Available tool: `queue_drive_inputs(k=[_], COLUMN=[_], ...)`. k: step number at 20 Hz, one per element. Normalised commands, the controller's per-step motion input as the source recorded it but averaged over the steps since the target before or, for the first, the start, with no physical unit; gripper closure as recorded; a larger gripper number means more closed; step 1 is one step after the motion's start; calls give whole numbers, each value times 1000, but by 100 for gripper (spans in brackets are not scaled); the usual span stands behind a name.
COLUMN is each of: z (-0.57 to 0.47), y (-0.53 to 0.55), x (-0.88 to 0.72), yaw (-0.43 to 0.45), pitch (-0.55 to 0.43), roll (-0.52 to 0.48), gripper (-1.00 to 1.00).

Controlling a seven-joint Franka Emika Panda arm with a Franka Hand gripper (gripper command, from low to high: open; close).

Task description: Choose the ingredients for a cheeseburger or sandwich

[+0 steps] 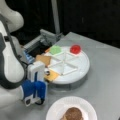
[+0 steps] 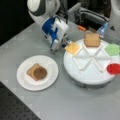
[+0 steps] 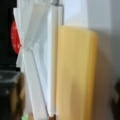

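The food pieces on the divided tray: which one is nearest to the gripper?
The yellow cheese square, at the tray's edge beside the gripper; toast, green and red pieces lie farther away.

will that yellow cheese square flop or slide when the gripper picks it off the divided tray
The cheese square looks thin and flat, so it probably weighs little. In the wrist view it keeps straight edges, so likely stiff rather than floppy. Its smooth face may slip against the white divided tray, beside the gripper.

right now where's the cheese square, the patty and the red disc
cheese square (image 2: 73, 48), front view, middle of its top face
patty (image 2: 39, 73), front view, centre of its brown top
red disc (image 1: 75, 49), front view, centre of the disc
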Motion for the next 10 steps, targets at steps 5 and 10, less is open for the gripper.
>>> queue_drive_inputs(k=[5,10], z=[13,6], y=[66,58], x=[-27,-28], yaw=[-75,-76], pitch=[-15,-11], roll=[-36,-36], gripper=[100,100])
